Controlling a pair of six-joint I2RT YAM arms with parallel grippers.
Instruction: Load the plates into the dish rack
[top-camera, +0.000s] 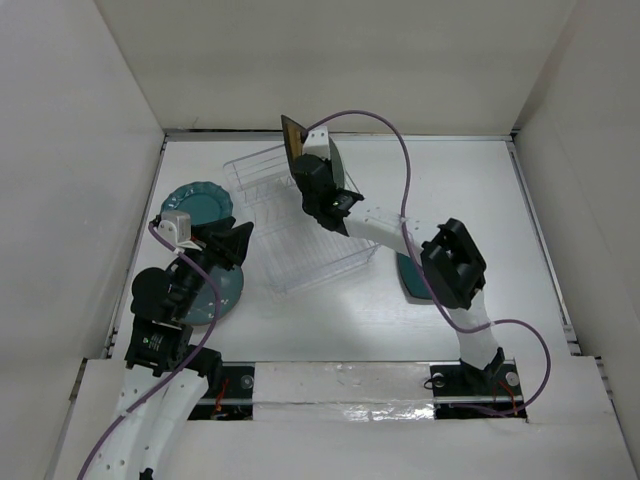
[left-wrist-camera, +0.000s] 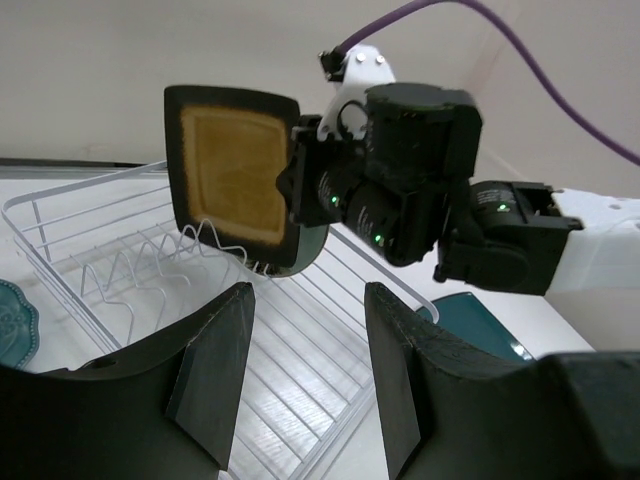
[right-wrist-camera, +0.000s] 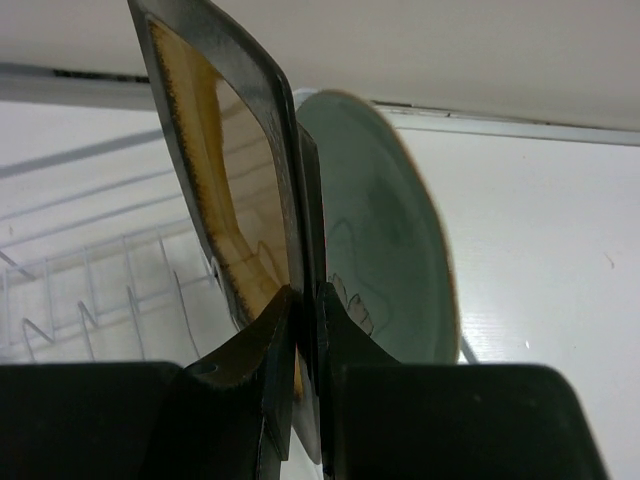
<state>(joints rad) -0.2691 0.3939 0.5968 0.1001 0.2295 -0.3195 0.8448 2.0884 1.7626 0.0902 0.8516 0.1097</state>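
While our right gripper (right-wrist-camera: 303, 305) pinches the yellow plate (left-wrist-camera: 232, 165) by its edge, we can let it slip and bump the green plate (right-wrist-camera: 385, 230). Our left gripper (left-wrist-camera: 305, 320) hangs partly open, empty.

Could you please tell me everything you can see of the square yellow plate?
The square yellow plate looks like glazed ceramic, mustard in the well with a dark rim. It stands on edge, slightly tilted, over the dish rack, pinched at its edge by the right gripper. A pale green plate stands close behind it.
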